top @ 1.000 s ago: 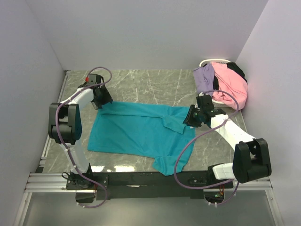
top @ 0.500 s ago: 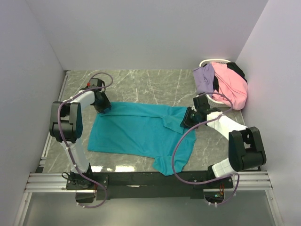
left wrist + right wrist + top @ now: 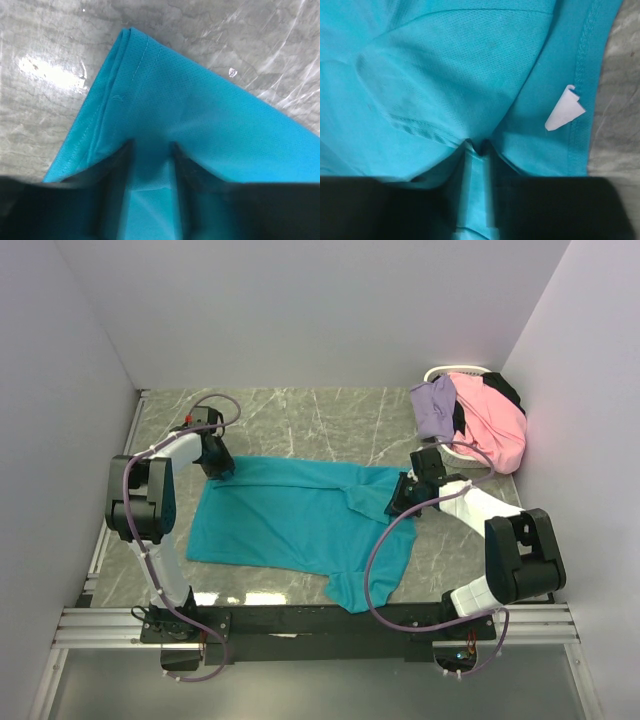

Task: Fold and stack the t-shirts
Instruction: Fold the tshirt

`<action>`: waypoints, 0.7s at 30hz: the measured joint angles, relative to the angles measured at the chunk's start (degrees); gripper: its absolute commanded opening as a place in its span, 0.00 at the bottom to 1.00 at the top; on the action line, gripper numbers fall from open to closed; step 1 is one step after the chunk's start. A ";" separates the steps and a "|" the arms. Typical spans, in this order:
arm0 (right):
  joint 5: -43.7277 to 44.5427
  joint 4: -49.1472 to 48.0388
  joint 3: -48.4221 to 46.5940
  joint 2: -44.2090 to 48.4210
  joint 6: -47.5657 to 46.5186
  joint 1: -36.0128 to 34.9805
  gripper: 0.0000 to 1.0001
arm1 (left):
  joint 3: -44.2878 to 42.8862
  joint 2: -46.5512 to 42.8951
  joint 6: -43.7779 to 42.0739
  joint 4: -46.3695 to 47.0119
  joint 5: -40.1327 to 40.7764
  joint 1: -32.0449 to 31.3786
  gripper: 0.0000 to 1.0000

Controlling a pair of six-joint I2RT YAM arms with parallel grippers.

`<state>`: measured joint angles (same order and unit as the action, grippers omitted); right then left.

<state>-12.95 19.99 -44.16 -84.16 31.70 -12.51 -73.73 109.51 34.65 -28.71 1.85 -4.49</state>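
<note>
The right arm has tucked inward; with right pincer [image 3: 396,504] nipping the teal t-shirt [image 3: 290,520] and left pincer still closing on it, they should lift evenly

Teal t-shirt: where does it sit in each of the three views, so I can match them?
Top external: the teal t-shirt lies spread mid-table, between the left gripper and the right gripper.
Left wrist: one corner of it points up-frame, with cloth running between the fingers.
Right wrist: it fills nearly the whole frame, with a white tag at right.
Shared landmark: the grey marble tabletop.
</note>
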 measured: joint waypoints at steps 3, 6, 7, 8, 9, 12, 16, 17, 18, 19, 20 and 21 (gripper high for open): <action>-0.24 -0.39 0.39 -0.02 0.17 0.00 0.00 | 0.00 0.00 -0.15 -0.04 0.07 0.00 0.16; -0.44 -0.81 0.39 0.15 0.20 0.00 0.00 | 0.00 0.00 -0.50 -0.33 0.81 0.00 0.13; -0.44 -0.76 0.39 0.42 0.20 0.00 0.00 | 0.00 0.00 -0.57 -0.61 1.18 0.00 0.13; -0.42 -0.63 0.39 0.98 0.17 0.00 0.00 | -0.04 0.00 -0.57 -0.90 1.53 0.00 0.13; -0.39 -0.31 0.39 1.88 0.17 0.00 0.00 | -0.17 0.00 -0.59 -1.33 1.99 0.00 0.13; -0.28 0.98 0.28 6.14 0.13 0.00 0.00 | -1.11 0.00 -0.87 -2.60 3.21 0.00 0.13; -0.24 2.32 -0.17 11.23 0.00 0.00 0.00 | -2.51 0.00 -1.05 -3.28 4.46 0.00 0.17; -0.22 2.69 -0.20 12.22 0.00 0.00 0.00 | -2.64 0.00 -1.07 -3.30 4.70 0.02 0.19; -0.15 3.37 -0.20 13.09 0.02 0.00 0.00 | -2.69 0.00 -1.07 -3.32 4.98 0.00 0.20; -0.11 4.11 -0.20 13.77 0.02 0.00 0.00 | -2.69 0.00 -1.07 -3.43 5.20 0.02 0.21; -0.04 4.59 -0.17 14.19 0.07 0.00 0.00 | -2.69 0.00 -1.11 -3.56 5.44 0.02 0.21; 0.07 5.35 -0.20 14.69 0.13 0.00 0.00 | -2.69 0.00 -1.16 -3.69 5.62 0.02 0.22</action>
<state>-12.88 25.34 -44.36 -69.47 31.83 -12.51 -76.42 109.51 33.50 -32.40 7.46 -4.47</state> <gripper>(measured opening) 0.008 0.202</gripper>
